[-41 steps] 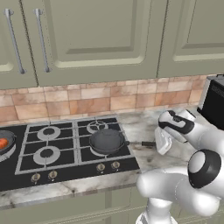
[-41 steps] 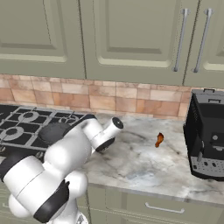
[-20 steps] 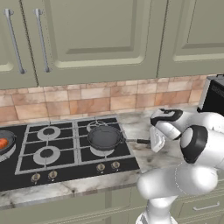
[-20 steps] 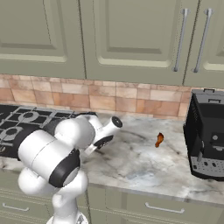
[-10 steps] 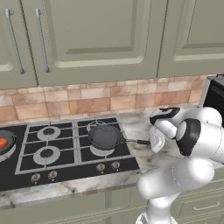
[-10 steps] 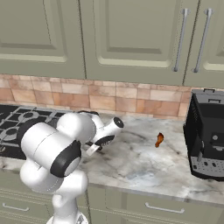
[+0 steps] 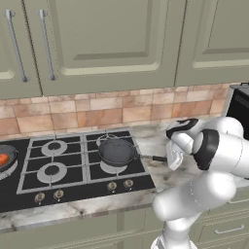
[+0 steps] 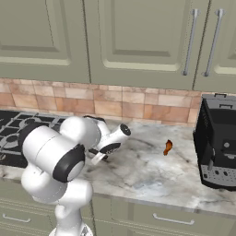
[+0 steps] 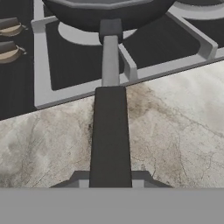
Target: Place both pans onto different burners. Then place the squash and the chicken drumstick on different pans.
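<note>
A black pan (image 7: pixel 116 151) sits over the cooktop's right-hand burners (image 7: pixel 113 168), and whether it touches the grate I cannot tell. Its long handle (image 9: pixel 110 131) runs out over the counter, and my gripper (image 9: pixel 110 180) is shut on the handle's end, one fingertip on each side. From the left base view my gripper (image 7: pixel 168 159) is just right of the cooktop edge. A second pan (image 7: pixel 8 153) shows at the far left edge with the orange-red squash (image 7: pixel 2 159) in it. The chicken drumstick (image 8: pixel 168 147) lies on the marble counter to the right.
Two bare burners (image 7: pixel 51 171) lie between the pans under grey grates. Control knobs (image 9: pixel 9 27) line the cooktop's front edge. A black appliance (image 8: pixel 220 138) stands at the counter's right end. Tiled wall and cabinets close the back.
My arm's elbow has swung up and around while the gripper kept its hold. The pan has barely shifted over the right burners.
</note>
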### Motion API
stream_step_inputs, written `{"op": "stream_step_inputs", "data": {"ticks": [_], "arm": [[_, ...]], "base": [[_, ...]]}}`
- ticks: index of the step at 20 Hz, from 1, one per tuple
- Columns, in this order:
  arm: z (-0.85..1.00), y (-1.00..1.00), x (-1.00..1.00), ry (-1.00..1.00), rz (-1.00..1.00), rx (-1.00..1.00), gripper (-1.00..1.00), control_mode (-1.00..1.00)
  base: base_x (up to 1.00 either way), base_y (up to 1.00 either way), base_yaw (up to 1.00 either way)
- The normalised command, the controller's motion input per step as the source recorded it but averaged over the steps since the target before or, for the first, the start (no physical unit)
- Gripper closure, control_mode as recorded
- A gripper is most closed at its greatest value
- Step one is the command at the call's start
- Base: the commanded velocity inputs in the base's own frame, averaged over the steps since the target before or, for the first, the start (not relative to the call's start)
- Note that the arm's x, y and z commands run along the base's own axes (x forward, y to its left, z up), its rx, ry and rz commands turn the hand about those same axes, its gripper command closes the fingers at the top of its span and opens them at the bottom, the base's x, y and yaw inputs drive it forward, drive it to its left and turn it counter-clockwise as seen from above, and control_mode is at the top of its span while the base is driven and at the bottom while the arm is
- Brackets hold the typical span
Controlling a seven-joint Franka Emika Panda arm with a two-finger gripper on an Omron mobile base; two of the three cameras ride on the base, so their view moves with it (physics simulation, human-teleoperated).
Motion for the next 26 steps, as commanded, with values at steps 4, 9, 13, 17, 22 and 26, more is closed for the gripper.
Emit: {"op": "stream_step_inputs", "data": {"ticks": [4,9,13,17,22,26], "arm": [[0.00,0.00,0.00,0.00,0.00,0.00,-1.00,-1.00],[0.00,0.00,0.00,0.00,0.00,0.00,-1.00,-1.00],[0.04,0.00,0.00,0.00,0.00,0.00,-1.00,-1.00],[0.25,0.00,0.00,0.00,0.00,0.00,-1.00,-1.00],[0.40,0.00,-0.09,0.00,-0.01,0.00,-1.00,-1.00],[0.49,0.00,-0.03,0.00,-0.02,0.00,-1.00,-1.00]], "base": [[0.00,0.00,0.00],[0.00,0.00,0.00],[0.00,0.00,0.00],[0.00,0.00,0.00],[0.00,0.00,0.00],[0.00,0.00,0.00]]}}
